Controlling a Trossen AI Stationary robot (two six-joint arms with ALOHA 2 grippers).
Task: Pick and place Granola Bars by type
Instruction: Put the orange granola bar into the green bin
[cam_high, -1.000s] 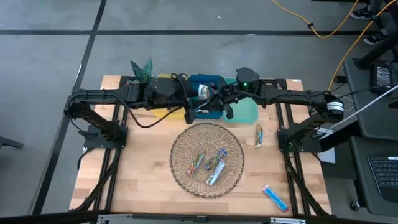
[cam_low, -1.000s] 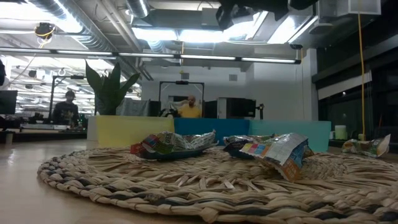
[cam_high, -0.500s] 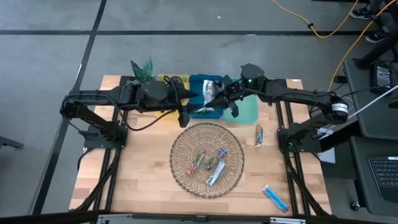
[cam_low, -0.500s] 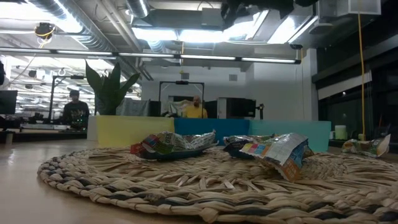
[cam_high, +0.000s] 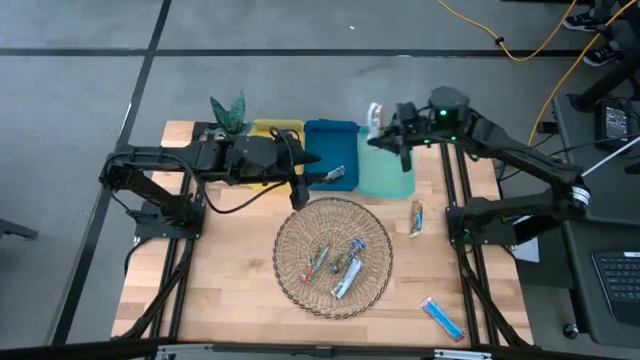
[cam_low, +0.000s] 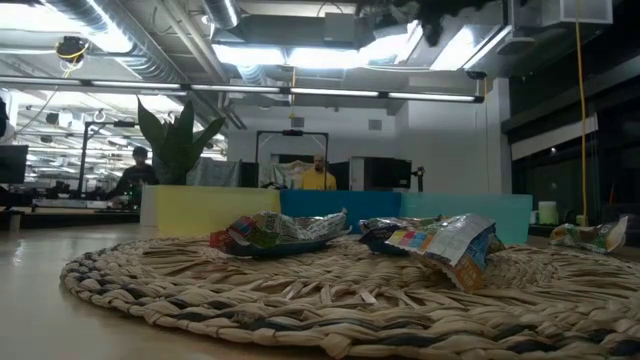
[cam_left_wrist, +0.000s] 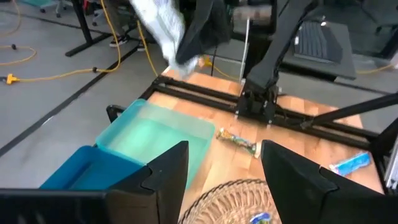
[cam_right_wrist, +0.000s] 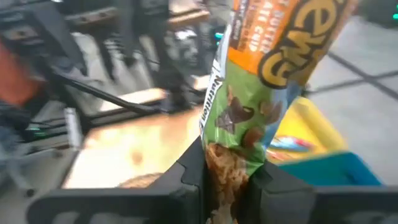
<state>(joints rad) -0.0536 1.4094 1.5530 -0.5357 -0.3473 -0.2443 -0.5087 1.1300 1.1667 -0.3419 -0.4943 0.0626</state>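
Observation:
My right gripper (cam_high: 388, 128) hangs high over the far side of the teal tray (cam_high: 385, 172), shut on a green-and-orange granola bar (cam_right_wrist: 261, 81) that looks silvery from above (cam_high: 375, 115). My left gripper (cam_high: 299, 187) is open and holds nothing, between the blue tray (cam_high: 330, 150) and the far left rim of the wicker basket (cam_high: 333, 255). Three bars lie in the basket (cam_high: 345, 265). Another lies in the blue tray (cam_high: 335, 175). A tan-green bar (cam_high: 416, 217) and a bright blue bar (cam_high: 441, 317) lie flat on the table. My right gripper pinches the bar between its two fingers by one end (cam_right_wrist: 227, 165). The fingers (cam_right_wrist: 186, 180) come roughly level from the table's right. The bar sticks out beyond the fingertips, lifted clear above the teal tray.
A yellow tray (cam_high: 272, 130) sits left of the blue one, with a small plant (cam_high: 228, 112) at the far left corner. The trays line the far edge. Bare wood shows on either side of the basket (cam_high: 230, 270). People sit in the room behind (cam_low: 315, 175).
My right gripper, still shut on the bar, has carried it from over the blue tray toward the table's right and far edge, to above the teal tray. My left gripper has barely moved, and stays near the basket's far rim.

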